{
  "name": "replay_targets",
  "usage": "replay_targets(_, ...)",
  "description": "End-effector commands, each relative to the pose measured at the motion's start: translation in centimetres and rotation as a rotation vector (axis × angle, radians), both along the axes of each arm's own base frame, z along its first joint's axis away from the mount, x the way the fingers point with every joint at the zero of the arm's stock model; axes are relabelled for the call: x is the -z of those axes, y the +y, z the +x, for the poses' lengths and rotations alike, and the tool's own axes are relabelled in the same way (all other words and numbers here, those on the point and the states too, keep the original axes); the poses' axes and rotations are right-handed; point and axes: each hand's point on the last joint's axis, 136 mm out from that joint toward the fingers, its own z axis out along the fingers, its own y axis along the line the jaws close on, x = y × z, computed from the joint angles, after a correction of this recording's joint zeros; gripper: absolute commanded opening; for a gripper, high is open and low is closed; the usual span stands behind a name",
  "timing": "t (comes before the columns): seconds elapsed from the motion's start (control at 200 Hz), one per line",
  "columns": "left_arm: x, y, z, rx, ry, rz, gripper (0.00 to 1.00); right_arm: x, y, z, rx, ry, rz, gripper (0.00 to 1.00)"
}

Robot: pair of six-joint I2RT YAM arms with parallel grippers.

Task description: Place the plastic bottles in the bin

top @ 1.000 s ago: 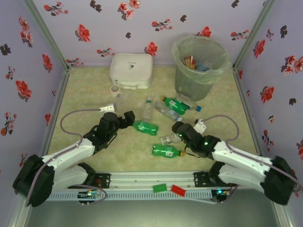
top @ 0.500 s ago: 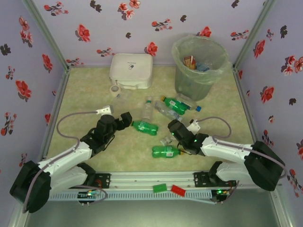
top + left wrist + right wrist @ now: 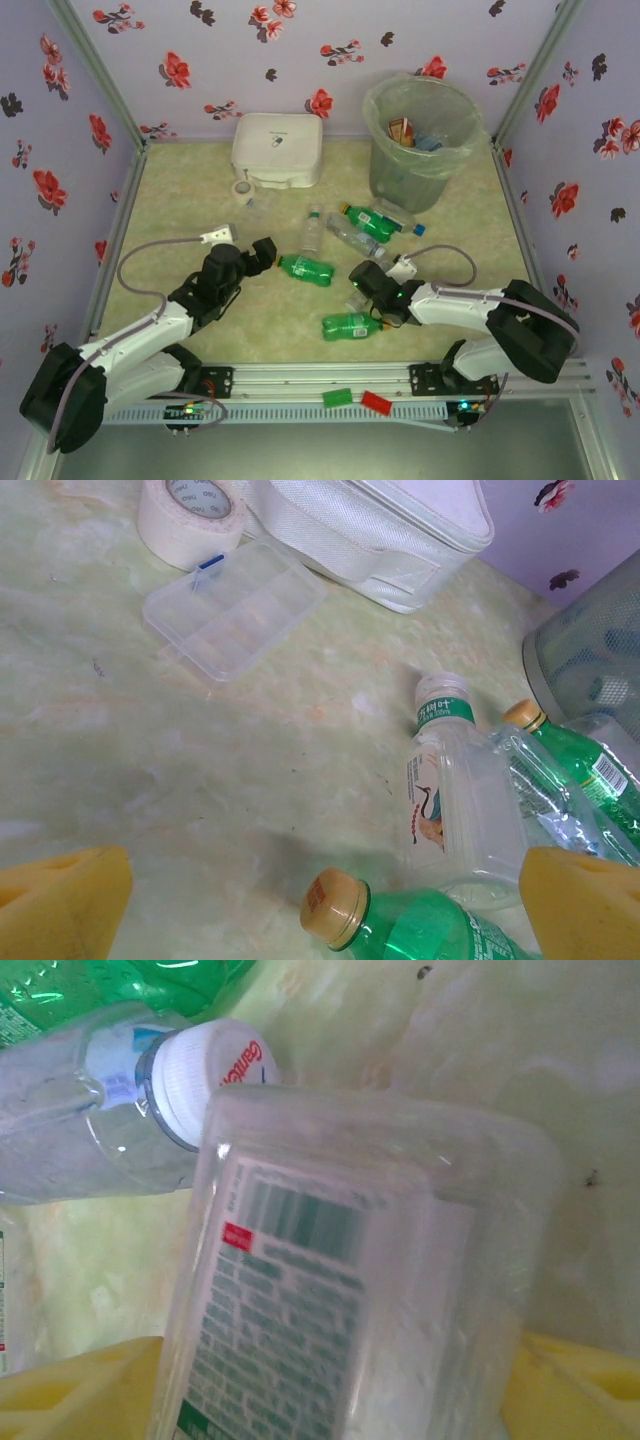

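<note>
1. Several plastic bottles (image 3: 352, 238) are picked out from the top camera, scattered on the table (image 3: 180, 200) between the arms and the bin (image 3: 400, 185), which is set at the far right. The left gripper (image 3: 265, 252) is held just beside a green bottle (image 3: 307, 268); the right gripper (image 3: 360, 285) is held low just beyond a second green bottle (image 3: 352, 324).
2. Over to the left wrist: the jaws are seen spread wide, nothing gripped, and the first green bottle's orange cap (image 3: 335, 910) is framed between the yellow pads (image 3: 60, 905). A clear white-capped bottle (image 3: 455, 790) is seen just beyond, a tape roll (image 3: 190, 515) and white box (image 3: 370, 530) farther off.
3. On the right wrist, the jaws are seen parted wide, and a clear labelled bottle (image 3: 350, 1290) is framed between them, a pad at each side.
</note>
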Motion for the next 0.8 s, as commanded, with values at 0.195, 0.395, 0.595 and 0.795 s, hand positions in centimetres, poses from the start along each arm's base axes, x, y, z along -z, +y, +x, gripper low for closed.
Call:
replay_targets(0.195, 0.0, 1.0, 0.1, -0.043, -0.004, 0.000, 1.00, -1.5, 1.7, 1.9, 0.042, -0.125, 0.138, 0.64)
replay_targets(0.395, -0.1, 1.1, -0.1, -0.043, -0.007, -0.005, 1.00, -4.2, 3.1, 3.3, -0.002, -0.226, 0.173, 0.54)
replay_targets(0.595, -0.2, 1.1, -0.2, -0.029, -0.003, 0.013, 1.00, -10.8, 3.3, 4.3, -0.105, -0.384, 0.070, 0.48)
replay_targets(0.795, 0.1, 0.7, 0.0, -0.020, -0.002, 0.001, 1.00, -17.6, 3.2, 5.1, -0.198, -0.558, -0.046, 0.45)
